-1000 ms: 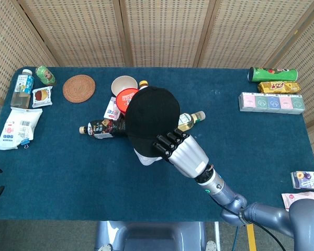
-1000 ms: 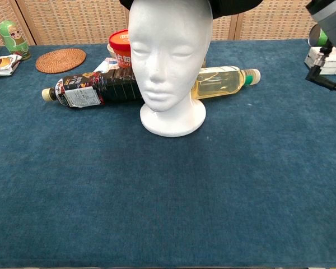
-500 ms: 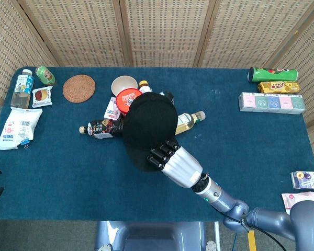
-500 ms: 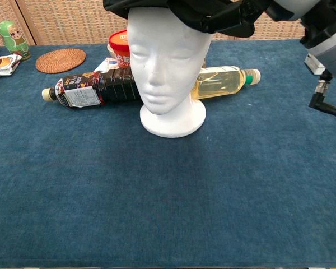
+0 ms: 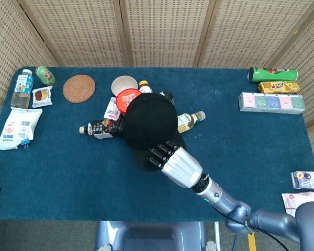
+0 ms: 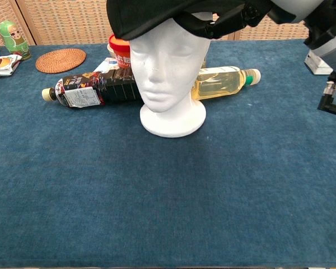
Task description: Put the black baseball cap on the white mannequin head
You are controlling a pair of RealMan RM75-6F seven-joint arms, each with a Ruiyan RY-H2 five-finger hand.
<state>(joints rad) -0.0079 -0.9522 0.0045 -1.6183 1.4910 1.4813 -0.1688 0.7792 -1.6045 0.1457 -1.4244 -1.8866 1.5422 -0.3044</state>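
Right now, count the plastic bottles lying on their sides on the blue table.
2. A dark-liquid bottle lies image-left of the white mannequin head, a yellow-liquid bottle image-right, both behind it. The black baseball cap may hide others.

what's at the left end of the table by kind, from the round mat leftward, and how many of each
bottle: 1
doll: 1
packets: 2
mat: 1
total: 5
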